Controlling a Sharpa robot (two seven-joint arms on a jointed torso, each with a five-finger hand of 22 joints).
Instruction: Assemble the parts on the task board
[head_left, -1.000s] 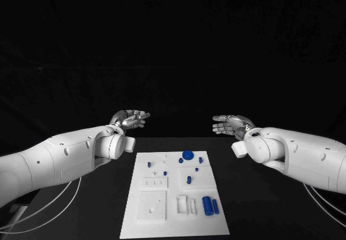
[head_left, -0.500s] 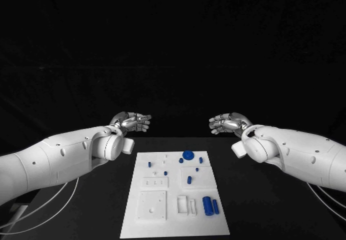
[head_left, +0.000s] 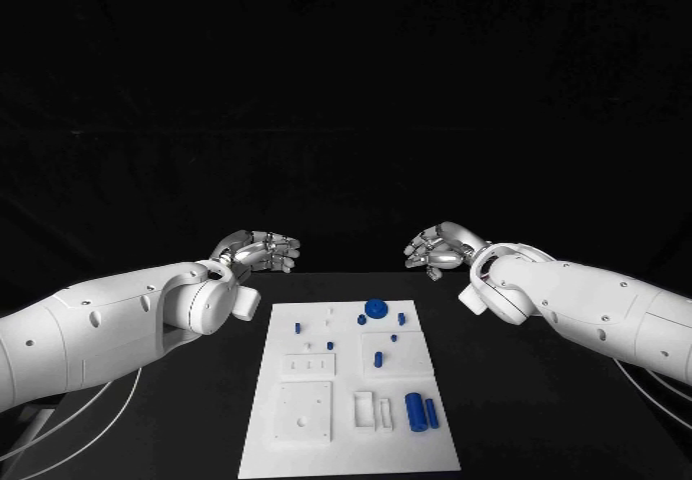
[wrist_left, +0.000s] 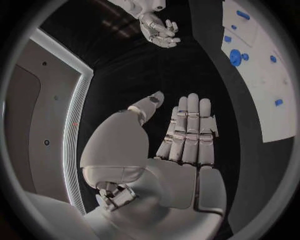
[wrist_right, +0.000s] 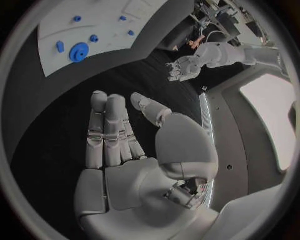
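White task board (head_left: 310, 440) on black table (head_left: 519, 400), dark backdrop; both hands' fingers seemingly extended together, empty.

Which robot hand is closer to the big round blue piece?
Right. The right hand hovers beyond the task board, off to the right of the big round blue piece. The left hand hovers farther away on the other side.

Black table (head_left: 534, 400) under the board, white cables (head_left: 87, 420) hanging at both front corners
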